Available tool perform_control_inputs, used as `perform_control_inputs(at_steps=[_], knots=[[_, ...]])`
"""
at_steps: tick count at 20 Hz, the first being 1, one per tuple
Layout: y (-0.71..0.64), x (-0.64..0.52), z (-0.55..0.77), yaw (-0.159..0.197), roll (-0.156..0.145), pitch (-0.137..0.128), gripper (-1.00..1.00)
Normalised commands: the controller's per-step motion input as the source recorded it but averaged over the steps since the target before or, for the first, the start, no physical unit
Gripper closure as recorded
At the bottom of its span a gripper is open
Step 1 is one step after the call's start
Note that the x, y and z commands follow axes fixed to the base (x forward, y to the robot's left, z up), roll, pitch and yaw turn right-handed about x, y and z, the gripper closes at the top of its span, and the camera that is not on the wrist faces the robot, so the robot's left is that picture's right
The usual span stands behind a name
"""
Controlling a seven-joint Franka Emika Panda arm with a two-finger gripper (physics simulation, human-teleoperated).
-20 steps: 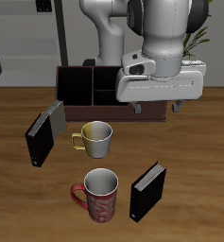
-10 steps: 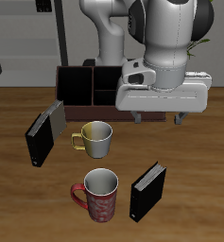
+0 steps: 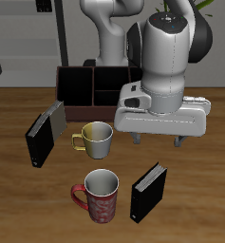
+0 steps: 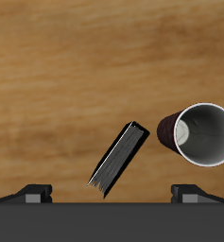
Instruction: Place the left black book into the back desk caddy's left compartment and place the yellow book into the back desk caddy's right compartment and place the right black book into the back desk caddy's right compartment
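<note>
The left black book [image 3: 149,193] stands tilted near the table's front edge, beside the red mug; it also shows in the wrist view [image 4: 118,158]. My gripper [image 3: 158,140] is open and empty, above the book and slightly farther back; its fingertips [image 4: 33,194] show in the wrist view. The right black book [image 3: 39,140] leans by the yellow book [image 3: 53,116]. The back desk caddy [image 3: 78,70] stands at the back, with one end hidden behind my arm. The yellow book is in view.
A cream and yellow mug [image 3: 97,140] stands mid-table. A red patterned mug [image 3: 101,196] stands near the front edge and shows in the wrist view [image 4: 200,134] close beside the left black book.
My gripper has moved away from the caddy toward the table's front and come lower, nearer the left black book. It stays open. The books and mugs have not moved.
</note>
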Motion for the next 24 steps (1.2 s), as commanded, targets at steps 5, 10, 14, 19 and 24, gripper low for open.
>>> perform_control_inputs(at_steps=[5, 10, 14, 19, 24], knots=[[-0.15, 0.12, -0.33, -0.15, 0.026, -0.036, -1.0], [-0.09, 0.08, -0.24, -0.046, 0.016, -0.007, -1.0], [-0.11, 0.09, -0.25, -0.054, -0.025, 0.008, -1.0], [-0.03, 0.01, -0.17, -0.047, -0.001, 0.007, -1.0], [0.07, -0.02, -0.21, -0.022, 0.018, 0.017, -1.0]])
